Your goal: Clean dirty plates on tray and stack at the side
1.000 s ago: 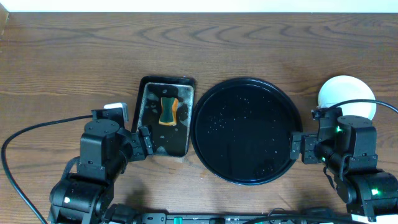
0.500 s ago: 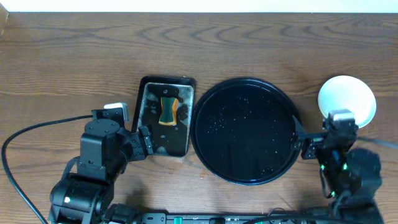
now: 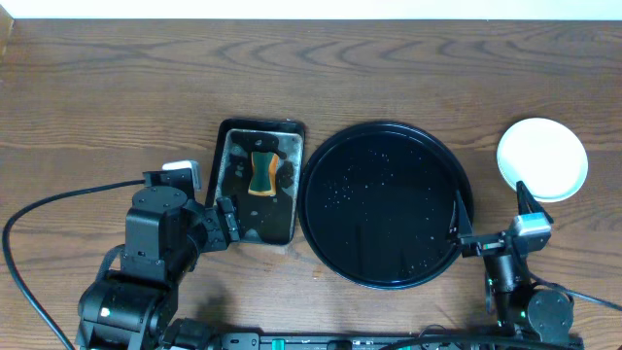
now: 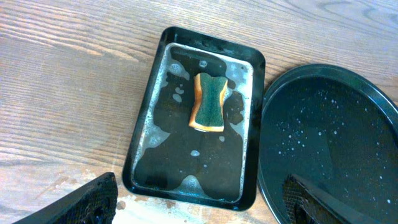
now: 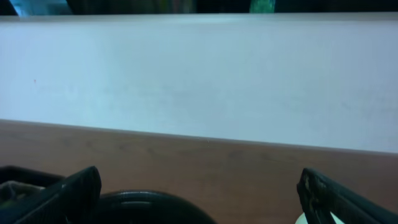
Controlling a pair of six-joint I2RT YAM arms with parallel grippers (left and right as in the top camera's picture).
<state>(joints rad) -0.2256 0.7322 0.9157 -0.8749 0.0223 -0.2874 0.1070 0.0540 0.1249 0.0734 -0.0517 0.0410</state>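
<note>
The large round black tray (image 3: 384, 204) lies at the centre, wet with droplets, with no plates on it; it also shows in the left wrist view (image 4: 336, 143), and its rim shows in the right wrist view (image 5: 149, 205). A pale round plate (image 3: 542, 158) with a clean top lies on the table to the tray's right; whether others lie beneath it is hidden. My right gripper (image 3: 491, 216) is open and empty, raised near the front edge between tray and plate (image 5: 199, 193). My left gripper (image 3: 224, 222) is open and empty, just by the pan (image 4: 202, 202).
A rectangular black pan (image 3: 233, 185) with soapy water holds a green and orange sponge (image 3: 262, 173) left of the tray; both also show in the left wrist view, pan (image 4: 140, 134) and sponge (image 4: 210, 102). A pale wall (image 5: 199, 81) runs behind the table.
My right arm has drawn back toward the front edge and tipped upward, uncovering more of the plate. The left arm, pan, sponge and tray have not moved.
</note>
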